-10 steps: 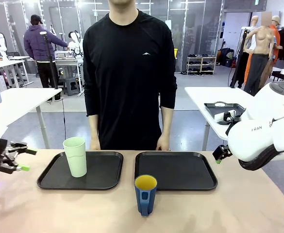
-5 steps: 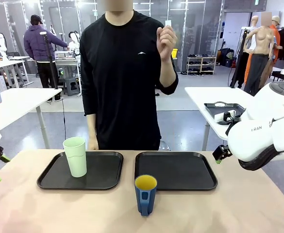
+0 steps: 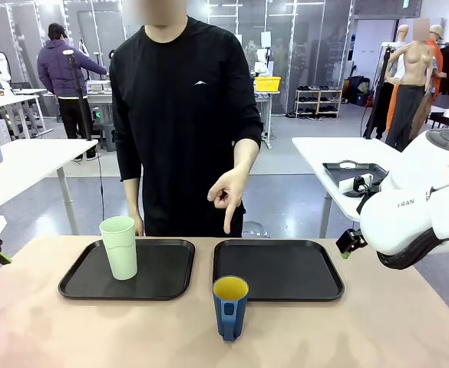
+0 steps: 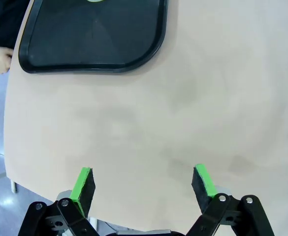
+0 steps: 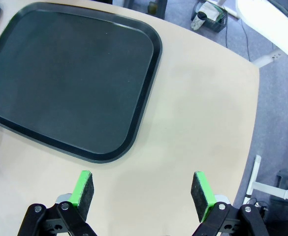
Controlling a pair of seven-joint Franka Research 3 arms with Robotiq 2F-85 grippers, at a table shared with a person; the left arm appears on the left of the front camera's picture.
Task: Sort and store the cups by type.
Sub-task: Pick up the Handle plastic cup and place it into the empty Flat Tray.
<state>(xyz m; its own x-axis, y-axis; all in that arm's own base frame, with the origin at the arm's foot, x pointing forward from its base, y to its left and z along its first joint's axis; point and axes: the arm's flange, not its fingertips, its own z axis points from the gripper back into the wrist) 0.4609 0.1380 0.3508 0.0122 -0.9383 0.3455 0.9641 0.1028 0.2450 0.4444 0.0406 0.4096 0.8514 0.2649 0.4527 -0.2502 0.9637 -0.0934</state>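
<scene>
— Where are the cups?
— The green cup (image 3: 119, 247) stands on the left tray (image 3: 166, 270). The blue mug (image 3: 230, 308) sits on the table (image 3: 362, 330), just in front of the right tray (image 3: 285, 268).
— And the grippers?
— The left gripper (image 4: 144, 177) and right gripper (image 5: 144, 183) are both spread wide, holding nothing. A person's hand (image 3: 226, 195) points down.

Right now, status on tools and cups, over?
Left tool, right tool open, empty. Green tumbler on left tray; blue mug on table before right tray. Person's hand pointing down.
</scene>
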